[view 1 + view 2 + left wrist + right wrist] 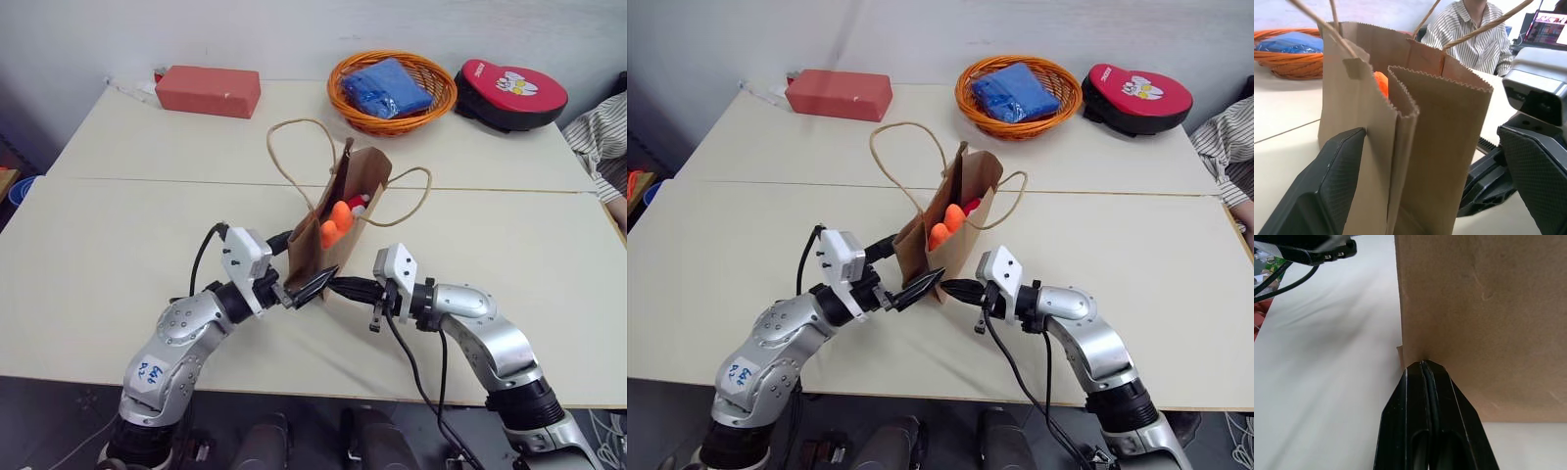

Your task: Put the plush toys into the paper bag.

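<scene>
Left tool (1415,196) apart astride paper bag (338,230) | right tool (1426,377) together at bag | no legible writing

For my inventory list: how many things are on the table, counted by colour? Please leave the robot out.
Orange: 2, plush toy in the paper bag, basket
Red: 3, smaller plush toy in the bag, brick-shaped block, round pad
Blue: 1, cloth bundle
Brown: 1, paper bag
Total: 7

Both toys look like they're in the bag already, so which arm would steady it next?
Probably the left gripper: it's open with fingers on both sides of the paper bag. The right gripper is shut, its tip at the bag's wall.
</scene>
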